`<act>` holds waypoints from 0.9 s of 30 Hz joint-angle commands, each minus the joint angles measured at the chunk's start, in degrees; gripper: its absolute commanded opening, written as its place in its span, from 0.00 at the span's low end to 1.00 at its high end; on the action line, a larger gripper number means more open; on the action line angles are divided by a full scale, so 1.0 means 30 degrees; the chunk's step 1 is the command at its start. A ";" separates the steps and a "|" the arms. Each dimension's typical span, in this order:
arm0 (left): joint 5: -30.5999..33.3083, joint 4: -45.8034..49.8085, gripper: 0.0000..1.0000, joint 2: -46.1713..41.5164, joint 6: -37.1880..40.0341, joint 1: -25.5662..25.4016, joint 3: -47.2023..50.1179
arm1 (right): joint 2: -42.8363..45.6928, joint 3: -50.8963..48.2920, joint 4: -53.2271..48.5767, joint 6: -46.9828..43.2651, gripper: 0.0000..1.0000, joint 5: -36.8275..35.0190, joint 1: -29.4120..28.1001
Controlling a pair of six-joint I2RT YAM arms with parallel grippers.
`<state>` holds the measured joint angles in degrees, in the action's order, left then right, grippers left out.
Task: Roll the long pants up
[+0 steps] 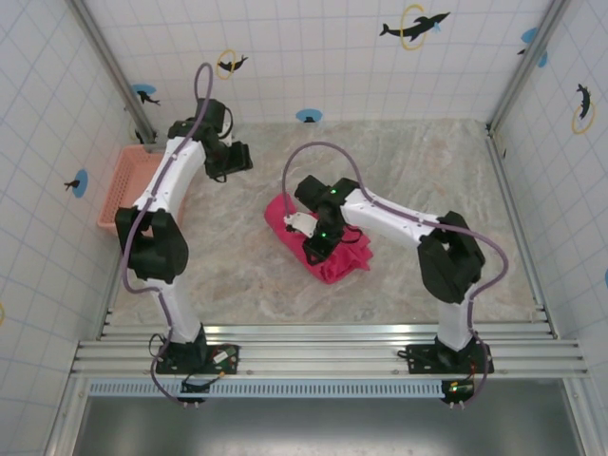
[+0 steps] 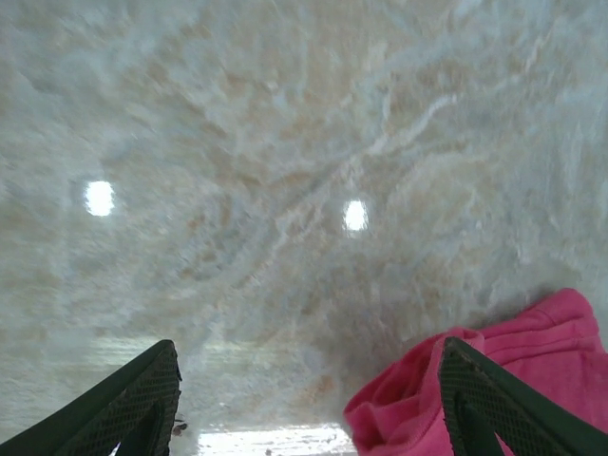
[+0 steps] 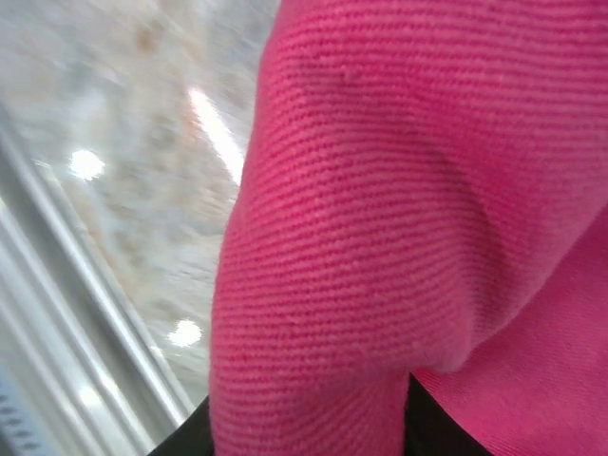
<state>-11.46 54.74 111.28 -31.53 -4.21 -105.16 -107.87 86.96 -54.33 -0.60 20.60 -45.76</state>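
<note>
Two right fingers (image 3: 432,439) pinch the bunched long pants (image 1: 344,258); left fingers (image 2: 123,404) spread.

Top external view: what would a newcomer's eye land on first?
The bright pink-red soft fabric pants, bunched into a lump mid-table, with the right gripper clamped on a fold. Next, the pale salmon plastic lattice basket against the left wall, and the left gripper open over bare marble-look tabletop.

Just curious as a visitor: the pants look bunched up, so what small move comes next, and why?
Likely the right gripper should roll its fold of the pants over a little: fabric sits between its fingers and the bundle looks loose, not tight. The left gripper hangs open, off the pants.
</note>
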 commanded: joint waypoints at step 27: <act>-0.2327 0.1968 0.55 0.3085 0.2617 -0.5892 -0.1671 | -0.2248 -1.2105 1.2376 1.2210 0.17 0.6972 0.5701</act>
<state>-16.38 59.51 121.78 -25.47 -20.47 -112.36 -107.59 52.73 -7.20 35.09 53.10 -28.21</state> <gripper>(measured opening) 0.556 0.297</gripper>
